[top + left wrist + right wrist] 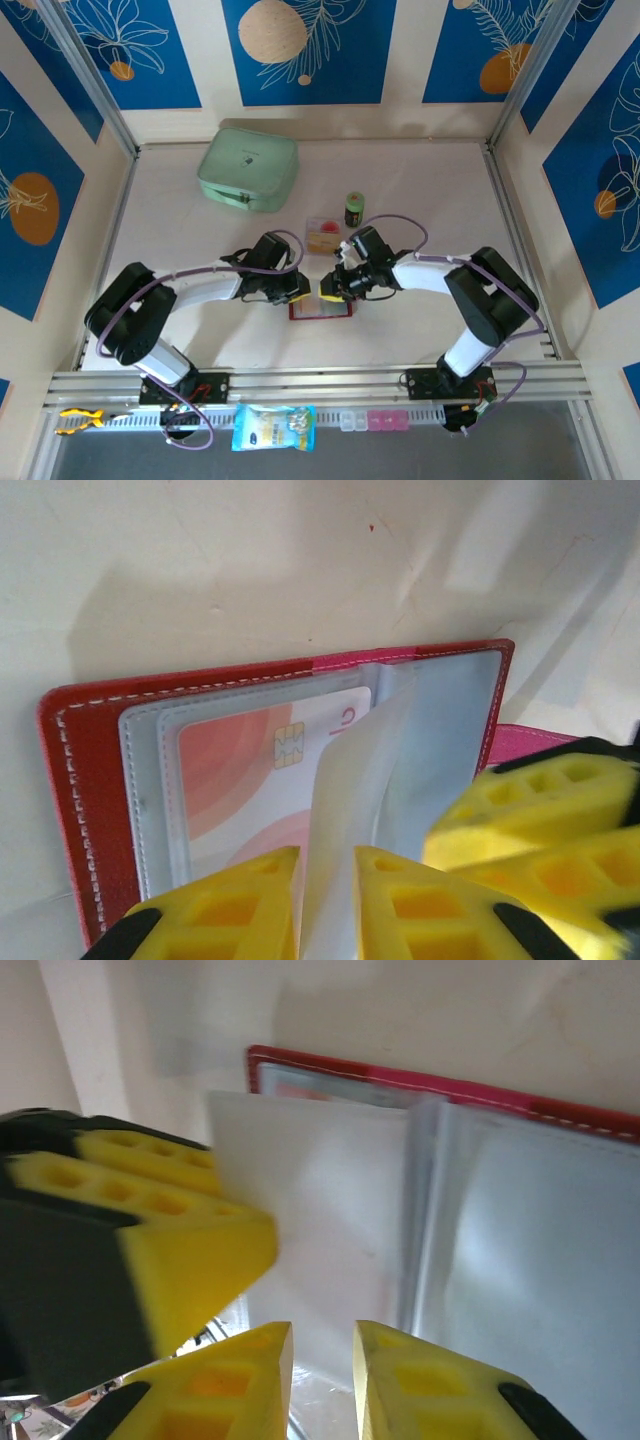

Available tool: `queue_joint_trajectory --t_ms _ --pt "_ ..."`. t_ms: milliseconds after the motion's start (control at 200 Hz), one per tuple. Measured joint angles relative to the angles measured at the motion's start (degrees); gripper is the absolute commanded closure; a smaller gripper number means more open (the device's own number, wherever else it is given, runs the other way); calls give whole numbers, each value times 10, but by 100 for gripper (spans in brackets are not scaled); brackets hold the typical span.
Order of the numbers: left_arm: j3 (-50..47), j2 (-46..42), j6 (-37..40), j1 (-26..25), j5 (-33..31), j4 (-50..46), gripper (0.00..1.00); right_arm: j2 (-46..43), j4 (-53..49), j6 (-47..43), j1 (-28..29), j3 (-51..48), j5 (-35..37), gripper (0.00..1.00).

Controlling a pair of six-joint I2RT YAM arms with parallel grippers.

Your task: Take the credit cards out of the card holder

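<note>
The left gripper [325,875] is part open around a clear sleeve [350,770] of the open card holder [85,780]; the right gripper [322,1360] over it stands narrow, grip unclear. A credit card [260,760] sits inside the holder: a hard tug might tear the sleeve or drag the holder

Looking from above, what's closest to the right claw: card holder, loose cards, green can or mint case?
1. card holder, right under the right gripper.
2. loose cards, just behind it.
3. green can, farther back.
4. mint-green case, back left.
</note>
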Motion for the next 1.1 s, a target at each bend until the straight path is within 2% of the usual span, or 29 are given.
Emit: queue_joint_trajectory --t_ms 280,715,1100 --pt "17 -2 0 -11 3 -4 82 -78 -61 -9 -21 15 31 76" --pt "65 28 0 -31 10 -4 89 -131 -104 -16 -52 0 45 75" --pt "109 82 0 -49 22 -2 85 -169 -120 -16 -69 -23 52 75"
